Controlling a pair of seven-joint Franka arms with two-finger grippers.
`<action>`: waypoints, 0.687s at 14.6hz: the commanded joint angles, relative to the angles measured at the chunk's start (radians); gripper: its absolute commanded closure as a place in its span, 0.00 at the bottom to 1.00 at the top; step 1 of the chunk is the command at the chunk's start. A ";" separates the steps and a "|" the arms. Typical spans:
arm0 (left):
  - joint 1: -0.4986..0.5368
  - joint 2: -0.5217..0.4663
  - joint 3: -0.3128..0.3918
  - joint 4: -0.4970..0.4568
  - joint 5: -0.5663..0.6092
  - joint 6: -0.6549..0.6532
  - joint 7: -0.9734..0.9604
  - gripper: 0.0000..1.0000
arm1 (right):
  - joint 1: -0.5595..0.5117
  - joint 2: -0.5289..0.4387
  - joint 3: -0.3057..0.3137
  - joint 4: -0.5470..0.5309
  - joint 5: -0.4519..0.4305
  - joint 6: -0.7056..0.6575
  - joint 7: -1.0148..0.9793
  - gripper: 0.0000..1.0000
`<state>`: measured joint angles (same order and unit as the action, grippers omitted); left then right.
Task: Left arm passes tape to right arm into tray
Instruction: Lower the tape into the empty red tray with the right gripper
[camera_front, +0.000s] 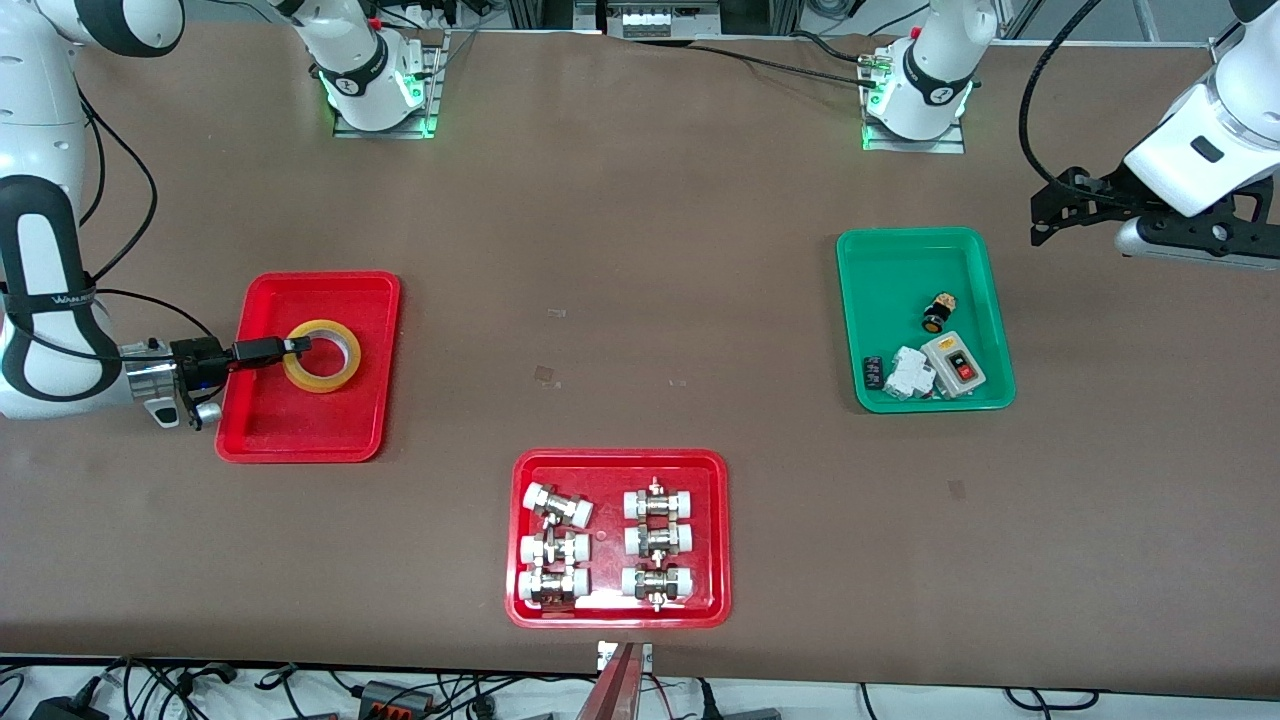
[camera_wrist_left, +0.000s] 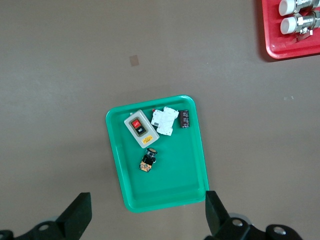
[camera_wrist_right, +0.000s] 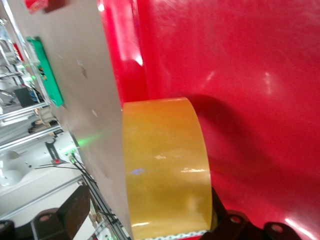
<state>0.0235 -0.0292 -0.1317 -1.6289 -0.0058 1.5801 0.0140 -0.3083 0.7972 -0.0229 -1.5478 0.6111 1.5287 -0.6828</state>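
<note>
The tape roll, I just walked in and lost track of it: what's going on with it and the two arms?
The tape lies in the plain red tray at the right arm's end of the table. The right gripper is at the roll, one finger reaching into its core, jaws open, so it looks just released. The left gripper waits open, up beside the green tray.

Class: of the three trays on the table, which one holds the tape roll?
The plain red tray toward the right arm's end holds the tape.
</note>
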 joint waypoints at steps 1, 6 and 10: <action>-0.045 -0.005 0.050 0.014 0.021 -0.022 0.015 0.00 | 0.002 -0.016 0.017 -0.002 -0.086 0.037 -0.015 0.00; -0.027 0.009 0.049 0.017 0.021 -0.023 0.020 0.00 | 0.069 -0.099 0.015 -0.003 -0.249 0.114 -0.015 0.00; -0.027 0.009 0.049 0.018 0.012 -0.023 0.009 0.00 | 0.058 -0.217 0.014 0.012 -0.320 0.096 0.029 0.00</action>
<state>0.0005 -0.0277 -0.0869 -1.6286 -0.0056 1.5717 0.0155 -0.2380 0.6619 -0.0079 -1.5259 0.3197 1.6364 -0.6813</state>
